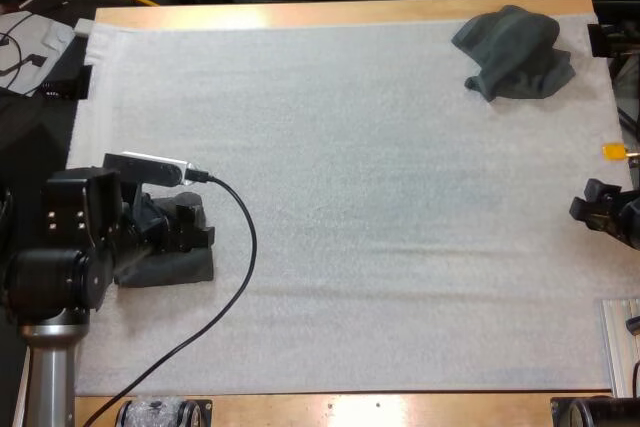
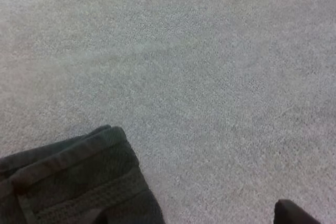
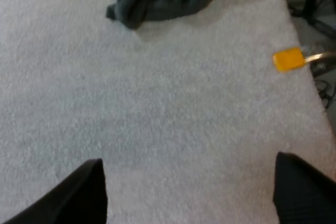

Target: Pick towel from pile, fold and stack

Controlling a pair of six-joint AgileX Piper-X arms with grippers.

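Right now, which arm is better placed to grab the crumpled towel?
Right, I think. The right gripper is open at the right side of the mat, with the crumpled towel ahead of it. The left gripper is at the folded towel, far across the mat.

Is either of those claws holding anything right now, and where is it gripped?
Nothing is held. The right gripper stands open over bare mat; the left gripper is open above the folded towel, not gripping it.

Crumpled towel (image 1: 515, 52) at far right corner of mat (image 1: 350, 197); second towel (image 1: 185, 267), seemingly folded, by left edge.
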